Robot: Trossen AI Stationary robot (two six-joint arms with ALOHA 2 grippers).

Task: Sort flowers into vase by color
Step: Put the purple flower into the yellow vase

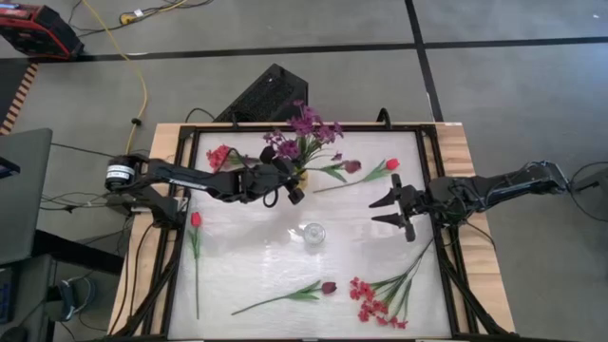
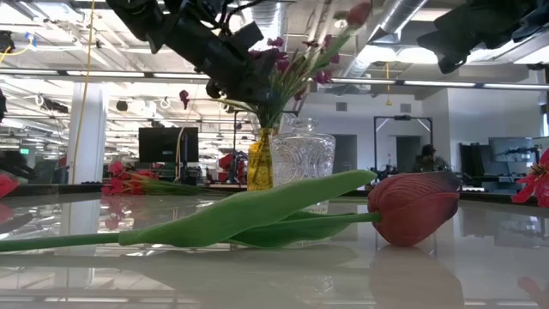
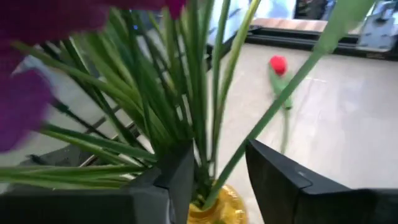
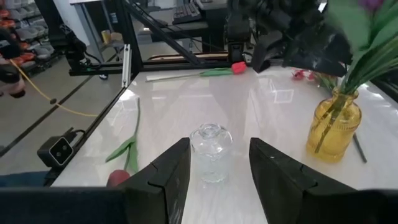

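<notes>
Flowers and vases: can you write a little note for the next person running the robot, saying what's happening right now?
Left gripper: jaws open around green stems above the yellow vase, at the purple flowers.
Right gripper: jaws open, empty, hanging over the table's right side, pointed at the clear glass vase.
Done: the purple flowers are in the yellow vase.
Left: the clear glass vase is empty. On the table lie a red-pink sprig at the back left, another at the front right, red tulips on the left and at the back right, and a maroon tulip at the front; another is in the yellow vase.
</notes>
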